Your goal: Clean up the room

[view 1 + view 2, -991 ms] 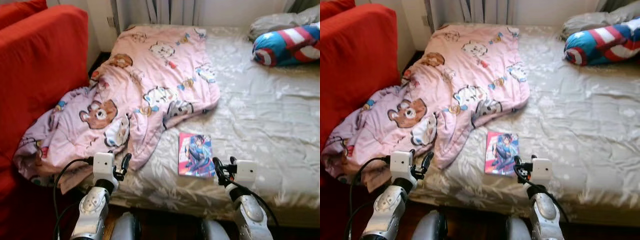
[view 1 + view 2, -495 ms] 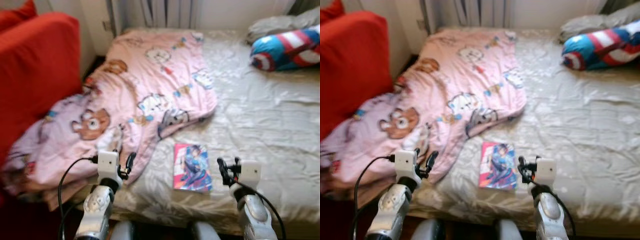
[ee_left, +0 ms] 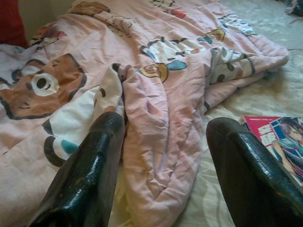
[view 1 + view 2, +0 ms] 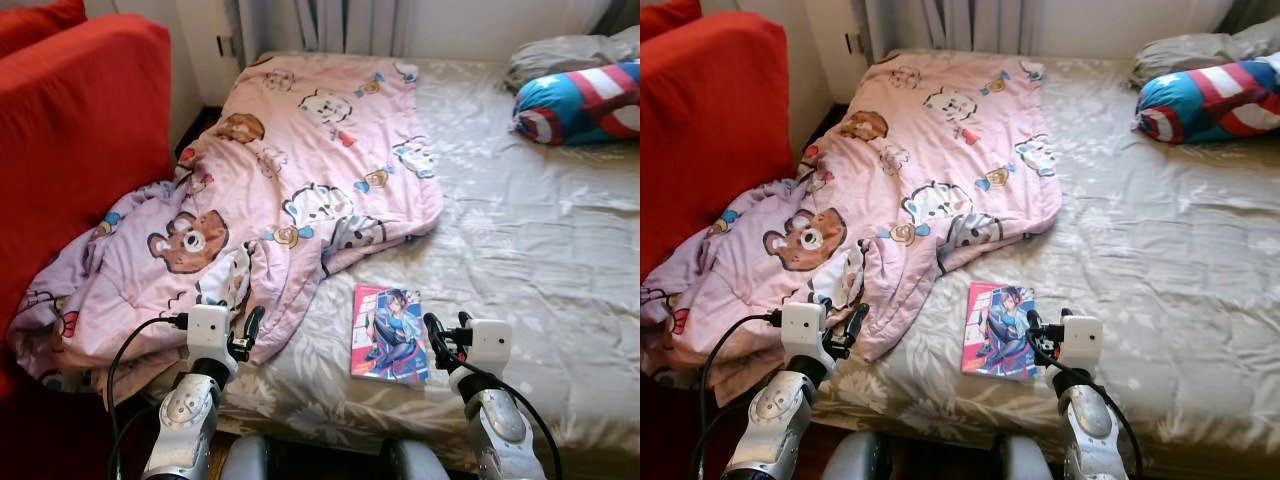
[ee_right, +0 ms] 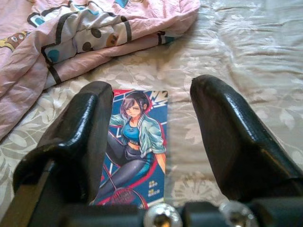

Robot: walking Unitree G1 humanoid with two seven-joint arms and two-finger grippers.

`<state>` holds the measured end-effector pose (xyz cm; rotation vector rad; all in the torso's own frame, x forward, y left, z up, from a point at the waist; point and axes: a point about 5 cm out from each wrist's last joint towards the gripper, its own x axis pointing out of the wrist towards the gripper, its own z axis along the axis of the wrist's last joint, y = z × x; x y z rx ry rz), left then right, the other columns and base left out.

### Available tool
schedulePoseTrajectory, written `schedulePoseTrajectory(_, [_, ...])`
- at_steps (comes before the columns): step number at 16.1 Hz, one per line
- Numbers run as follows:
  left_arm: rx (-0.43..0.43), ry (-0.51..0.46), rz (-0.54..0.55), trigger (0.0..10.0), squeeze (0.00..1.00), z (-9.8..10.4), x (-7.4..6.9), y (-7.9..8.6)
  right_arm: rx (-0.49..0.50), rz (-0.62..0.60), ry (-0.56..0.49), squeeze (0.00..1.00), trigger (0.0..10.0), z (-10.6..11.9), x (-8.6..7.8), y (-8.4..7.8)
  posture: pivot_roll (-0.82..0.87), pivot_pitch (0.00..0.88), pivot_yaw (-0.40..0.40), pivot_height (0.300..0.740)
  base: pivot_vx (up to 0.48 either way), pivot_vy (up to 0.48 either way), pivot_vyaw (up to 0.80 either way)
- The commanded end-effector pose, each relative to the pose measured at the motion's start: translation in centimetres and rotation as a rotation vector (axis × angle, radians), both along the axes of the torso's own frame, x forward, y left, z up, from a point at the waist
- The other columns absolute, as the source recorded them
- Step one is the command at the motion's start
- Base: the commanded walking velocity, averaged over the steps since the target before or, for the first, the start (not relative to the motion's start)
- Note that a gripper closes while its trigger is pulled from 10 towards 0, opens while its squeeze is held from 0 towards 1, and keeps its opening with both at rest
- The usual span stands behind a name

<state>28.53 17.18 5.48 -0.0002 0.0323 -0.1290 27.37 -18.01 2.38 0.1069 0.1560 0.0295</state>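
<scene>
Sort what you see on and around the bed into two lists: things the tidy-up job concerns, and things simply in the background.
Job:
- comic book, flat on the sheet
- pink cartoon blanket, crumpled, spilling off the bed
- right end effector, open, aimed at the book

Background:
- red sofa
- star-and-stripes pillow
- grey pillow
- curtains

You have soft, even daylight and sharp head views. The shiny beige floral bedsheet [image 4: 540, 230] shows pale sheen, brightest toward its far end. Shadows are faint. In both wrist views the near black fingers [image 5: 236, 137] look sharp.
</scene>
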Motion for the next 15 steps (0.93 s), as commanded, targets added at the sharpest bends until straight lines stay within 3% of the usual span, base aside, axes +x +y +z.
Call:
schedulePoseTrajectory(1, [-0.008,-0.002,0.004,10.0,0.00,-0.02,-0.12,0.12,0.001,0.000,-0.010,0.00,10.0,0.11,-0.15,0.03,-0.01,0.129,0.002,0.634,0.000,0.000,0.00])
schedulePoseTrajectory(10, [-0.008,-0.010,0.007,10.0,0.00,0.12,-0.08,0.11,-0.037,0.008,0.054,0.00,10.0,-0.49,-0.13,0.28,-0.01,0.130,0.002,0.624,0.000,0.000,0.00])
schedulePoseTrajectory(15, [-0.006,-0.006,0.007,10.0,0.00,0.04,-0.20,0.11,-0.028,0.008,0.037,0.00,10.0,-0.41,-0.27,0.30,-0.01,0.133,0.002,0.610,0.000,0.000,0.00])
